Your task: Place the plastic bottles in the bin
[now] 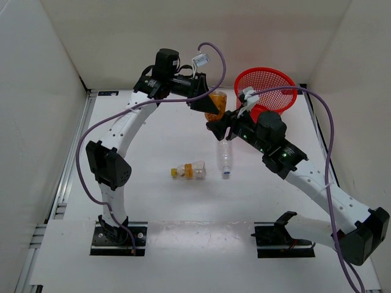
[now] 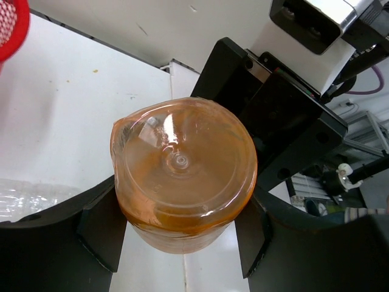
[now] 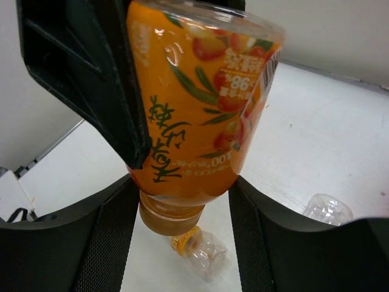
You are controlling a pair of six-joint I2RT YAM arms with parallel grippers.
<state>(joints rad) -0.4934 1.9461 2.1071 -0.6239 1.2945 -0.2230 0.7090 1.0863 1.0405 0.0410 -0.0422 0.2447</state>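
The stubby orange-tinted bottle [image 1: 215, 105] hangs cap-down above the table, just left of the red mesh bin [image 1: 266, 85]. My left gripper [image 1: 208, 101] is shut on its body; the left wrist view shows the bottle's base [image 2: 182, 164] between the pads [image 2: 100, 225]. From below, my right gripper [image 1: 221, 125] closes on the bottle's lower shoulder [image 3: 194, 109], both fingers [image 3: 112, 231] still moving in. The yellow-capped bottle [image 1: 189, 171] and the slim blue-capped bottle [image 1: 225, 157] lie on the table in the middle.
The bin's rim [image 2: 12, 24] shows at the left wrist view's top left corner. White walls enclose the table on the left, back and right. The yellow-capped bottle [image 3: 203, 249] lies in front and to the left of the held one.
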